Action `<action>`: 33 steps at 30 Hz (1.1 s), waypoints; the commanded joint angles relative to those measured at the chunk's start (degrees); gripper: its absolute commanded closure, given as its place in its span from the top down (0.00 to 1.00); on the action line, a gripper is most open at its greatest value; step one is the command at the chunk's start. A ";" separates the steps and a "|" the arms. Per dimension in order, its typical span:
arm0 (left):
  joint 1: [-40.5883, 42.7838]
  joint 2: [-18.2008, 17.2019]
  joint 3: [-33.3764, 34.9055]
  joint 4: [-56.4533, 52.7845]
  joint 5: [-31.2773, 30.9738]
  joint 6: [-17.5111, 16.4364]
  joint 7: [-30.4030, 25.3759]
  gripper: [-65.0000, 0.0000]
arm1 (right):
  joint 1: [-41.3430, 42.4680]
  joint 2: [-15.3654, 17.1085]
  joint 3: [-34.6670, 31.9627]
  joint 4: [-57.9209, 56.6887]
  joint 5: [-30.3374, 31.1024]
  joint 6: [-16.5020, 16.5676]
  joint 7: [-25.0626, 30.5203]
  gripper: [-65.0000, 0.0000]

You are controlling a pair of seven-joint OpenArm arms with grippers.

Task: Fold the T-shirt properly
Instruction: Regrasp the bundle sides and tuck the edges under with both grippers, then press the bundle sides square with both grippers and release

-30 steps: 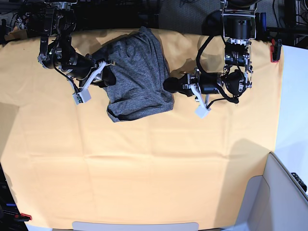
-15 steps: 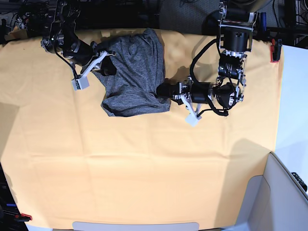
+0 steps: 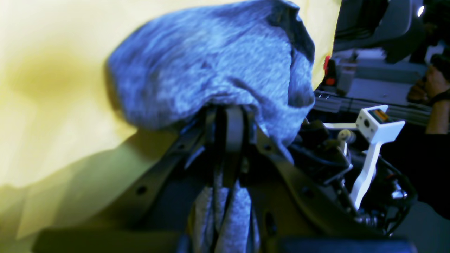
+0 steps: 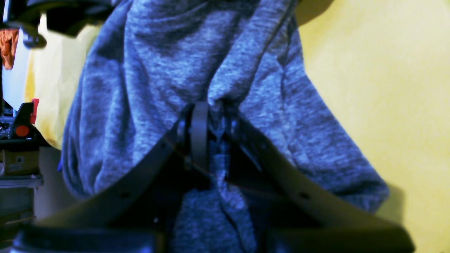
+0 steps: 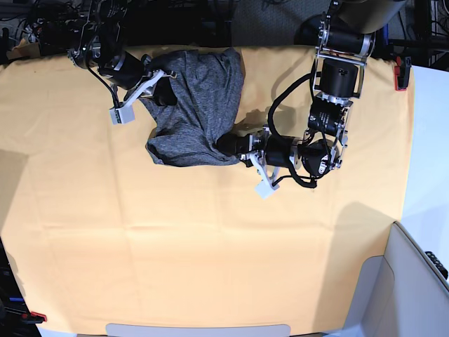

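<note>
On yellow cloth [image 5: 210, 239], T-shirt [image 5: 200, 105] bunched (both grippers clamped)

A robotics lab is indicated: a bench [image 5: 210, 267] draped in yellow-orange cloth [image 5: 84, 232] is flanked by two mounted arms, with tangled cables [image 5: 42, 17], clamps [image 5: 401, 74] and equipment racks seen beyond its edges.

A yellow-orange table cloth [image 5: 210, 239] covers the table, creased in faint lines. A red clamp [image 5: 400, 74] grips its far edge. A grey bin [image 5: 407, 281] stands at one corner.
</note>
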State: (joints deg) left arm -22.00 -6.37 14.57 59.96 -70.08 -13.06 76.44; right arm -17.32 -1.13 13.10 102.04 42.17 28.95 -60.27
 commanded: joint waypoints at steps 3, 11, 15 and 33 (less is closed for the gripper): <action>-1.43 -0.09 2.09 0.48 -1.96 0.18 -2.64 0.01 | -1.45 -1.38 -0.40 0.60 -0.28 0.46 -2.02 0.09; -1.43 -0.35 2.62 0.48 -1.96 0.18 -2.91 0.01 | -1.27 -1.73 0.22 0.60 -0.46 0.46 -1.93 0.09; -1.96 -2.02 2.44 0.65 -2.14 0.18 -2.91 0.01 | 0.05 -1.56 1.97 0.60 -0.46 0.37 -1.93 0.09; -3.45 -7.39 -5.12 10.23 -2.66 0.09 -0.80 0.31 | 3.65 1.96 2.94 9.65 -0.46 0.28 -2.02 0.09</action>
State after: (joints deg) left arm -23.90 -13.39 9.69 68.45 -71.09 -12.86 74.83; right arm -14.17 0.93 16.05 110.67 40.40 28.75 -63.42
